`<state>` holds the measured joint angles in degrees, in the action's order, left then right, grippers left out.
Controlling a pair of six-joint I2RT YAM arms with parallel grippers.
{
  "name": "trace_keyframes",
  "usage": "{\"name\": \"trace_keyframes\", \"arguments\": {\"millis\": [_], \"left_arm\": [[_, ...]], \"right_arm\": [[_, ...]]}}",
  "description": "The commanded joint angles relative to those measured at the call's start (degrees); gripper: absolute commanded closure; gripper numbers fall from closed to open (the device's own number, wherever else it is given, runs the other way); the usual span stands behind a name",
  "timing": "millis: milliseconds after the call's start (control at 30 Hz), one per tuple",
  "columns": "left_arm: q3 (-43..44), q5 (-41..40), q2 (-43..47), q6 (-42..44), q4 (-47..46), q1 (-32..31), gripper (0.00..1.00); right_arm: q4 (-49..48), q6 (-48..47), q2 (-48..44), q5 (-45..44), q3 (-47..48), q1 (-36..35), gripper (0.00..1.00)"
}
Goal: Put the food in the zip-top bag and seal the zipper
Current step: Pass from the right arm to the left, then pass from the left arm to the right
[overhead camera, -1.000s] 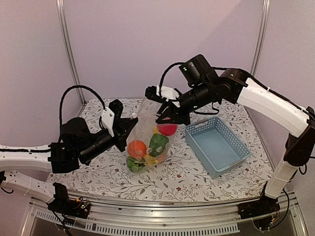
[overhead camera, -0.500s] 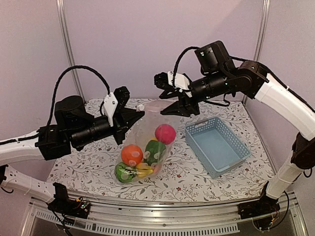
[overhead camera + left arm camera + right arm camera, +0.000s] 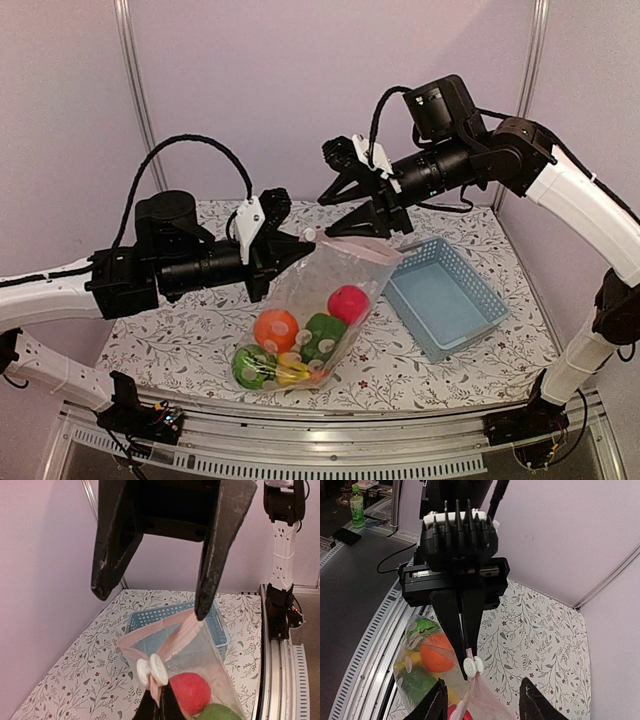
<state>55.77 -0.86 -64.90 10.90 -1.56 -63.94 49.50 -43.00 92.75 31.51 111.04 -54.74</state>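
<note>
The clear zip-top bag (image 3: 322, 285) hangs by one corner, its bottom clear of the table. My left gripper (image 3: 310, 248) (image 3: 159, 706) is shut on its pink zipper (image 3: 362, 248) (image 3: 182, 632), just behind the white slider (image 3: 152, 670) (image 3: 474, 666). Its mouth gapes open. Inside lie the food pieces: an orange (image 3: 275, 330), red apple (image 3: 348, 304) (image 3: 190, 692), green pepper (image 3: 322, 338), watermelon (image 3: 250, 368) and a yellow piece (image 3: 291, 371). My right gripper (image 3: 326, 218) (image 3: 482, 705) is open over the mouth. The strip's far end rests against one fingertip (image 3: 200, 611), unpinched.
A light-blue slotted basket (image 3: 470, 318) (image 3: 145, 619) stands empty at the right, just beyond the bag. The floral tablecloth (image 3: 190, 330) covers the table. Metal rails (image 3: 300, 455) run along the near edge, and the pink walls stand close behind.
Both arms have risen and lifted the bag's mouth. My right gripper has opened and let go of the zipper, so the bag now hangs from the left gripper alone.
</note>
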Motion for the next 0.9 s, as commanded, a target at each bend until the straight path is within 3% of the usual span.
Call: {"name": "trace_keyframes", "arguments": {"millis": [0, 233, 867], "left_arm": [[1.8, 2.4, -0.7, -0.5, 0.7, 0.4, 1.0], [4.0, 2.7, -1.4, 0.0, 4.8, 0.1, 0.99], [5.0, -1.6, -1.5, 1.1, 8.7, -1.0, 0.99]], "right_arm": [[2.8, 1.9, 1.1, 4.8, 0.6, 0.0, 0.52], [3.7, 4.1, 4.1, 6.0, 2.3, 0.0, 0.53], [5.6, 6.8, 7.4, 6.0, 4.4, 0.0, 0.8]]}}
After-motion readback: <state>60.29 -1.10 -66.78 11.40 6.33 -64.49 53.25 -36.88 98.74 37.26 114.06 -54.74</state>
